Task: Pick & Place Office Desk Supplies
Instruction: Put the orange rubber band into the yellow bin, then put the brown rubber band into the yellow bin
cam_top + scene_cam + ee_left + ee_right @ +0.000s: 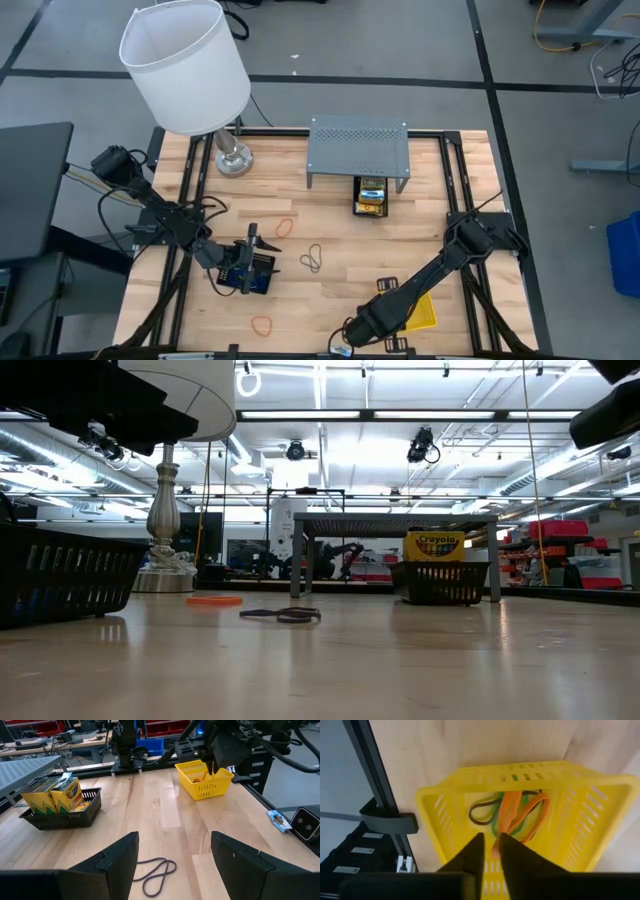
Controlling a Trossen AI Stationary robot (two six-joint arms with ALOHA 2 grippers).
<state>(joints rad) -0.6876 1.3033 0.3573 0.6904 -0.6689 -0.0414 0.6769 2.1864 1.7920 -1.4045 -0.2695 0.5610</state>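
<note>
My right gripper points down into a yellow tray near the table's front edge, its fingers a narrow gap apart. Orange, green and dark rubber bands lie in the tray. One orange band rises between the fingertips. My left gripper stands open and nearly level over a black mesh tray at the front left, with nothing between its fingers. A dark band and two orange bands lie on the table. Crayon boxes sit in a second black mesh tray. My right gripper comes from above, and its fingers flank the upper end of the orange band, which reaches up out of the yellow tray. The rest of that band lies slack on the tray's floor. I cannot tell whether either finger touches it.
A grey perforated shelf stands at the back centre, over the far end of the crayon tray. A white-shaded lamp stands at the back left on its metal base. A dark band lies on the wood between the two arms.
</note>
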